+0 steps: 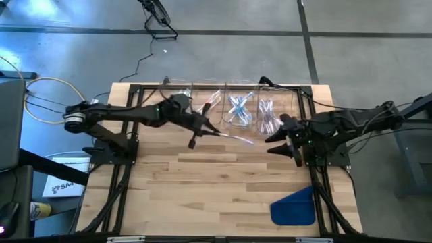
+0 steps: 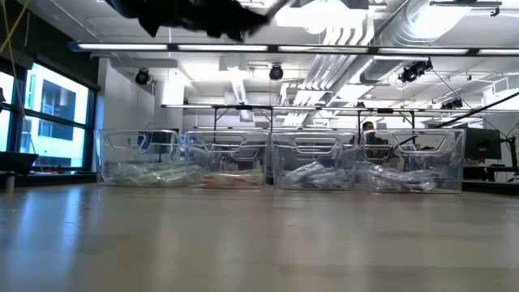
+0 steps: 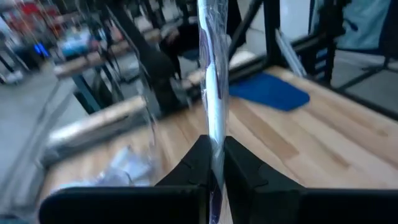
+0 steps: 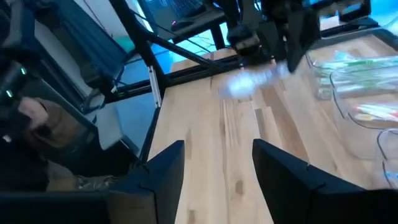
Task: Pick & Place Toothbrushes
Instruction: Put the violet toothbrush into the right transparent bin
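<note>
One wrapped toothbrush (image 3: pixel 212 93) is pinched in the left gripper (image 3: pixel 214 163); the right gripper (image 4: pixel 217 163) stands spread, empty.

Four clear bins (image 2: pixel 182 158) in a row along worktop's (image 1: pixel 223 189) far edge; blue cloth (image 1: pixel 294 206) at near right corner.

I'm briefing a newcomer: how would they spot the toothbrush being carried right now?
Find the row of clear bins along the table's far edge. Just in front hangs the left gripper, shut on one wrapped toothbrush. It alone is above the table; the others lie in bins.
</note>
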Robot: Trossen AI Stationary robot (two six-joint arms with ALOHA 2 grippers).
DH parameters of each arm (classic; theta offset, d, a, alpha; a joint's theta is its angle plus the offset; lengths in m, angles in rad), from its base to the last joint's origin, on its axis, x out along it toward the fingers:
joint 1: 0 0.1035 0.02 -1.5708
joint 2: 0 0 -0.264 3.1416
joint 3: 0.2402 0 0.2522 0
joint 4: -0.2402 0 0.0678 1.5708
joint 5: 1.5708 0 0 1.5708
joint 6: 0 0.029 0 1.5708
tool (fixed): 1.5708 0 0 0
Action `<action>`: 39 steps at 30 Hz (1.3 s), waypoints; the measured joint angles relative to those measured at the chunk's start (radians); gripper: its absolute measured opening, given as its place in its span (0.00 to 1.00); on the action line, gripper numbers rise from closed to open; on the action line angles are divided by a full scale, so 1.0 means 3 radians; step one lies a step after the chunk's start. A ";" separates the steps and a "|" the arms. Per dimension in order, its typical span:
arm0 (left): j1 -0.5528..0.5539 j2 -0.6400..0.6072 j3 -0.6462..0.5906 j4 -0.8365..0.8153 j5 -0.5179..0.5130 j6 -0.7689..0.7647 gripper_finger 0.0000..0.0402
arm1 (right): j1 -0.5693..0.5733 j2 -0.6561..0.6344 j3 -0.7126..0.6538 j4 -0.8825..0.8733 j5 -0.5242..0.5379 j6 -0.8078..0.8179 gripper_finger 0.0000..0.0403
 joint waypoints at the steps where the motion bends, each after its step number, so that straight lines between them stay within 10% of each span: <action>1: -0.0001 -0.0046 0.0023 0.0022 0.0008 0.0000 0.04 | 0.0003 -0.0009 0.0000 -0.0013 -0.0002 -0.0033 0.45; 8: -0.0006 -0.0142 0.0097 0.0452 0.0020 -0.0064 0.04 | -0.0072 0.0225 -0.0003 0.0046 0.0497 -0.0601 0.45; 21: -0.0006 -0.0140 0.0095 0.0600 -0.0112 -0.0201 0.04 | -0.0108 0.1272 -0.0004 0.1890 0.1715 -0.2176 0.45; 39: -0.0006 -0.0139 0.0095 0.0590 -0.0027 -0.0177 0.04 | -0.0140 0.1441 -0.0006 0.2576 0.1461 -0.2185 0.35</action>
